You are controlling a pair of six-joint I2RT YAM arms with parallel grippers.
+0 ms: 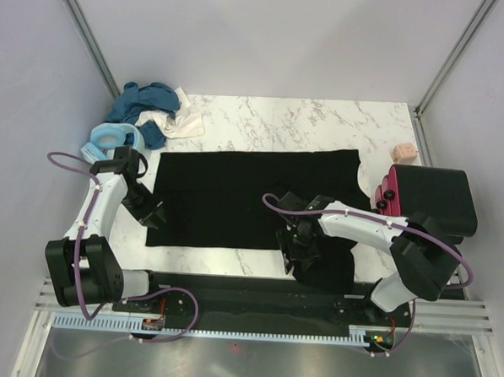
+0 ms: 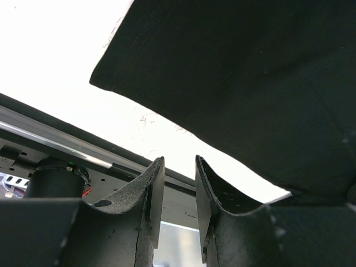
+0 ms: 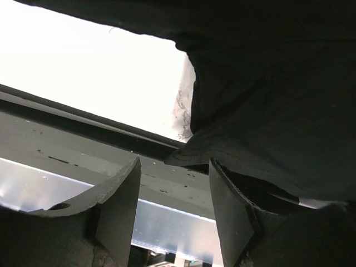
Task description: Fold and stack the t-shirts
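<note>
Black t-shirt (image 1: 235,196) spread on tabletop (image 1: 323,125), not yet folded. My left claw (image 2: 179,161) and right claw (image 3: 175,164) both apart, empty. No folded stack in view; tangled heap (image 1: 150,107) waits far-left.

The top camera looks down on the whole table (image 1: 323,125); both wrist cameras sit low, close to the black t-shirt (image 1: 251,197).

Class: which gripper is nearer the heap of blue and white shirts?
Left. The left gripper sits at the left edge of the black shirt, close to the heap; the right gripper is across the table, by that shirt's near right corner.
</note>
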